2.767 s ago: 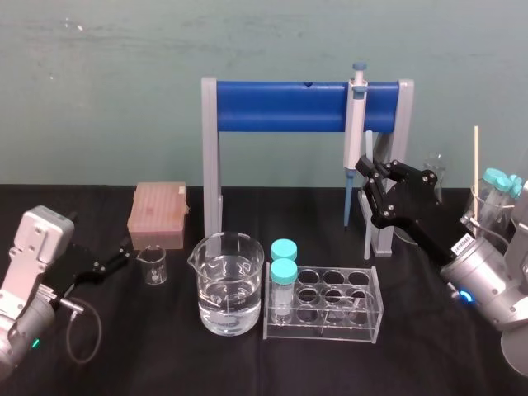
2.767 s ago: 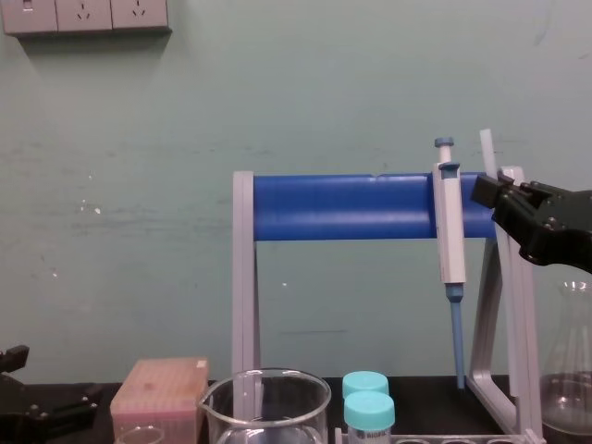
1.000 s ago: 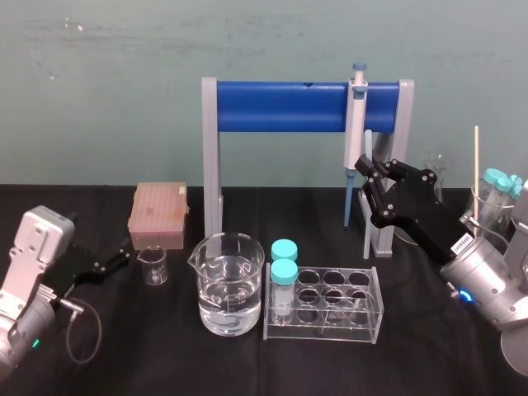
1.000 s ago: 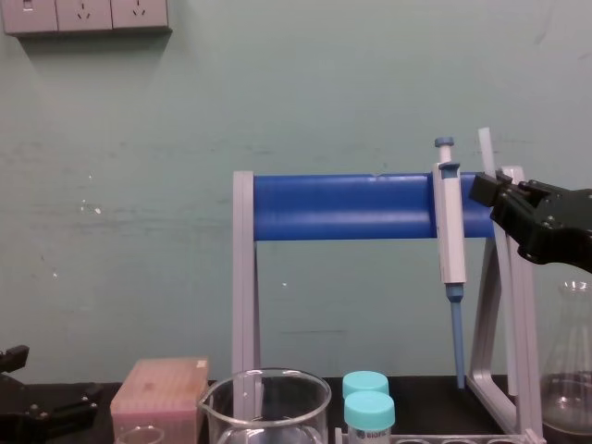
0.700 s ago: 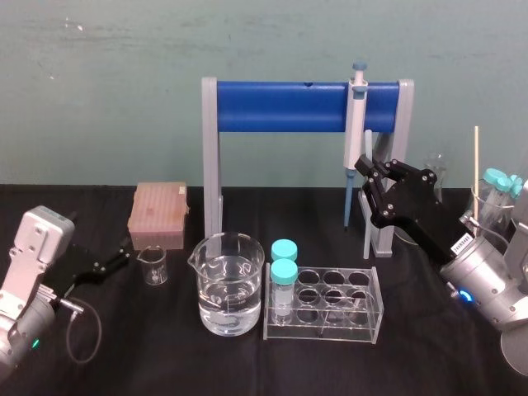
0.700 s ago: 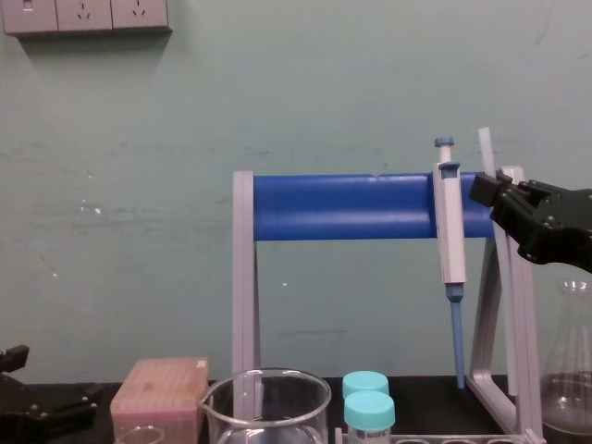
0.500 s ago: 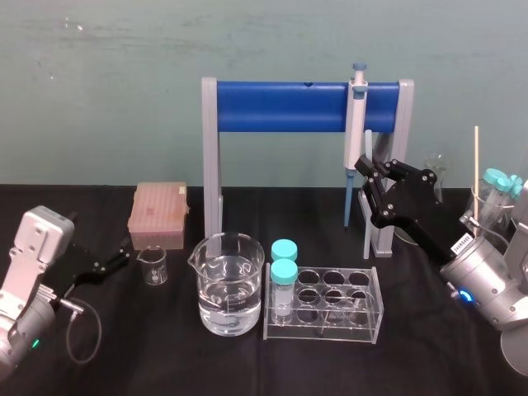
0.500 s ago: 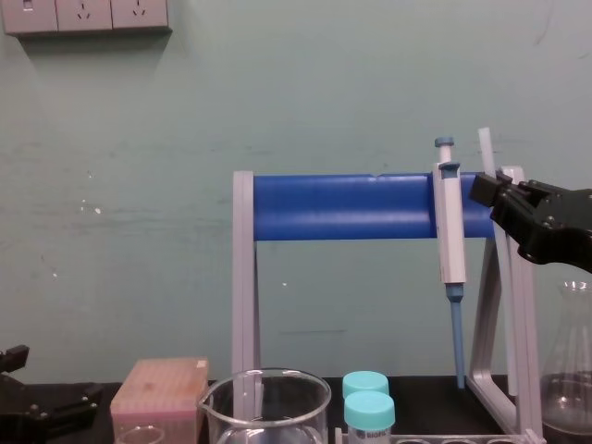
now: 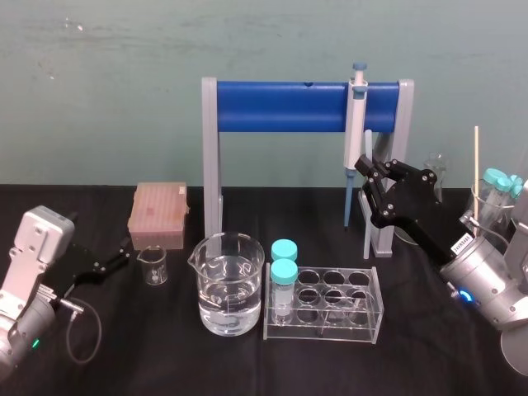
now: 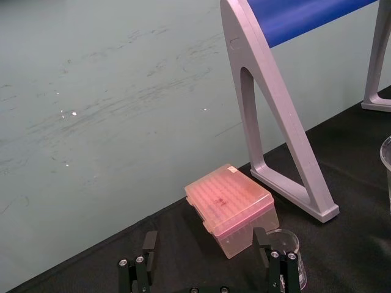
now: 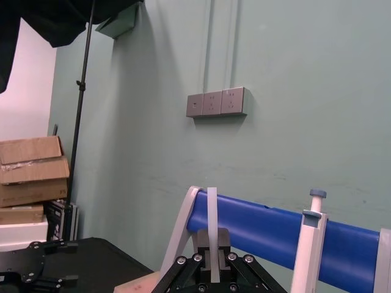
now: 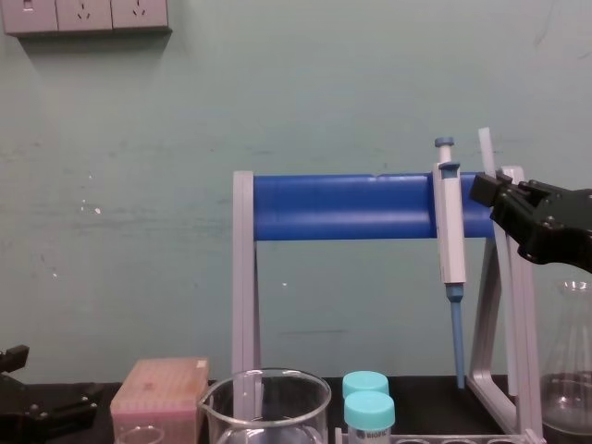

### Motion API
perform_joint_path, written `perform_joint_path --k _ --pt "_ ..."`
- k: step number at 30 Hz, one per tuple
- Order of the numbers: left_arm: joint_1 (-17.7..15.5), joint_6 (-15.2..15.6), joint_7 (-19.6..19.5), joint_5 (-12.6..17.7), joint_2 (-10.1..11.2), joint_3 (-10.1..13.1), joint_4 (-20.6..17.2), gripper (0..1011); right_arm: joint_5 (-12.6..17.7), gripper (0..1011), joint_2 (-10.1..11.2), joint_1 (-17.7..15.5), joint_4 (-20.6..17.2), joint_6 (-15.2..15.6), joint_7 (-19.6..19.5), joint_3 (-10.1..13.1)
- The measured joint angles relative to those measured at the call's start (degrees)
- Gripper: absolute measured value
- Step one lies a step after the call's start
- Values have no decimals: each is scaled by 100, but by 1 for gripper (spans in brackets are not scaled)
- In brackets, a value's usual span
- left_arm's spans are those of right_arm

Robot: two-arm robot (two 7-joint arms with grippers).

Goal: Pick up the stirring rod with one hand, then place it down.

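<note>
Two grippers: right gripper (image 9: 369,171) held high beside stand (image 9: 280,106), near-upright stirring rod (image 12: 487,148) seemingly pinched between jaws; left gripper (image 10: 208,273) parked low left, jaws spread.

Several capped tubes (image 9: 284,272), two beakers (image 9: 230,285), one pipette (image 9: 355,124), one stirring rod (image 11: 212,210).
</note>
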Motion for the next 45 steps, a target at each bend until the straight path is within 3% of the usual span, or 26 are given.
perform_joint_path --k 30,45 --pt "0 0 0 0 0 0 0 1000 0 67 0 -1 0 6 6 3" --pt "0 0 0 0 0 0 0 1000 361 67 223 -130 -180 519 484 -68"
